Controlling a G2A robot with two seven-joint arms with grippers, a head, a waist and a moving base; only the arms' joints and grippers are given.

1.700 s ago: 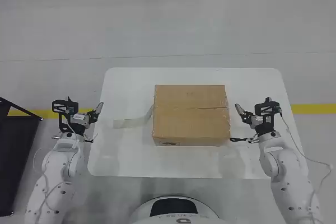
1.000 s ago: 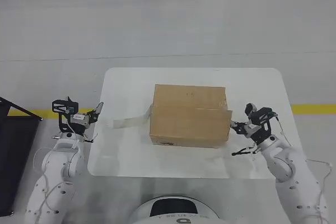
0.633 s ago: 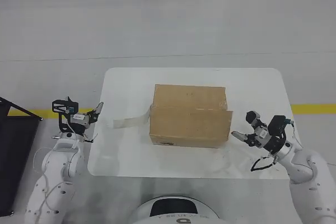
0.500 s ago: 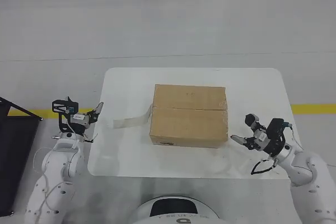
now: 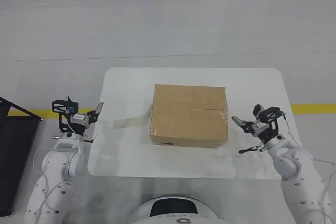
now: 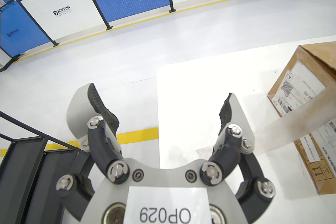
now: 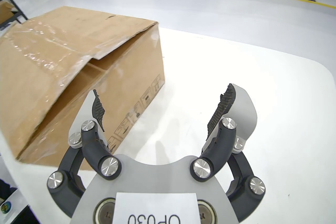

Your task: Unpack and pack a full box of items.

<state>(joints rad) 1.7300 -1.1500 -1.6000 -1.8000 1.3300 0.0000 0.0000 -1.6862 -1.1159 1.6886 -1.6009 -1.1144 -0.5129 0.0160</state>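
A brown cardboard box lies in the middle of the white table, its top flaps down along a centre seam. A loose strip of clear tape trails from its left end onto the table. My right gripper is open just off the box's right end, not touching it. In the right wrist view the box shows a top flap slightly raised at that end, beside the open right gripper. My left gripper is open at the table's left edge, apart from the box and the tape.
A black rack stands on the floor left of the table. A yellow floor line runs behind both sides. The table has free room in front of the box and at its far side.
My right gripper went in at the box's right end, lifted the near flap, drew back towards the front, then returned beside the end. The flap fell almost shut. The left arm kept still.
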